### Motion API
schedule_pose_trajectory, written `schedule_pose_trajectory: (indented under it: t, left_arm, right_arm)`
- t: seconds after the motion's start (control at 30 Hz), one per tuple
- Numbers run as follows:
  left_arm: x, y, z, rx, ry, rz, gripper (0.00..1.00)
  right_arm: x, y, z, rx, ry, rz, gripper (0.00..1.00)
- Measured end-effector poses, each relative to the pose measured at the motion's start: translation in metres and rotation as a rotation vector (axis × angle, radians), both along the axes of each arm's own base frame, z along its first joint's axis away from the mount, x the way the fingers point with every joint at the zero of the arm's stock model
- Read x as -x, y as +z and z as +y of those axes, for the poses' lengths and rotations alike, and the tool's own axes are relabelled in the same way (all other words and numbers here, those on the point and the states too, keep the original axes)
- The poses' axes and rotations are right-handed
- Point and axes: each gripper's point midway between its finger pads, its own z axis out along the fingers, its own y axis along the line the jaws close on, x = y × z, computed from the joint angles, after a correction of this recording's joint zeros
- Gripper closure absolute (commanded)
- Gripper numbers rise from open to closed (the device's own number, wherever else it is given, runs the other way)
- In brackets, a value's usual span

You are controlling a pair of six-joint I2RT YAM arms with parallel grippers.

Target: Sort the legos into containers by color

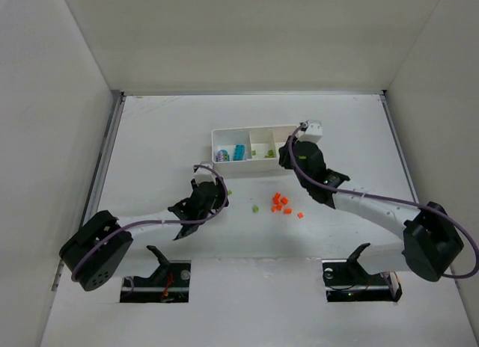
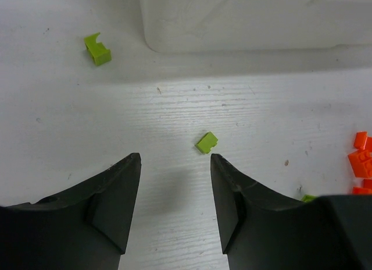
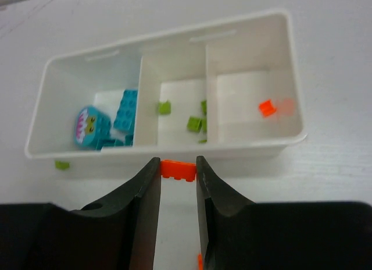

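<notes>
Tray holds blue legos, green legos, orange lego; right jaws clamp orange brick, left jaws gape.

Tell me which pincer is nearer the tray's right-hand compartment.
Right. The right pincer, shut on an orange brick, is just before the tray's near wall, close to that compartment. The left pincer, open, hangs over the table, short of the tray's left end.
</notes>
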Motion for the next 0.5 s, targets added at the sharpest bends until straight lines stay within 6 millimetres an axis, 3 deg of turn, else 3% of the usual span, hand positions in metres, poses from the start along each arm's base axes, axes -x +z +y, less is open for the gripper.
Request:
schedule_pose_trajectory:
  t: [0.17, 0.27, 0.37, 0.5]
  left_arm:
    - [-0.002, -0.002, -0.003, -0.002, -0.003, 0.005, 0.51]
    - [-0.003, -0.004, -0.004, -0.006, -0.003, 0.008, 0.52]
    - [-0.005, -0.006, -0.006, -0.011, -0.004, 0.014, 0.52]
    - [-0.005, -0.008, -0.009, -0.018, -0.007, 0.017, 0.54]
  right_arm:
    - [-0.049, 0.005, -0.018, 0.039, -0.063, 0.0, 0.69]
    - [-0.069, -0.005, -0.022, 0.074, -0.074, 0.023, 0.56]
    - [-0.078, -0.015, -0.026, 0.1, -0.081, 0.043, 0.41]
    - [-0.078, -0.015, -0.028, 0.111, -0.079, 0.044, 0.41]
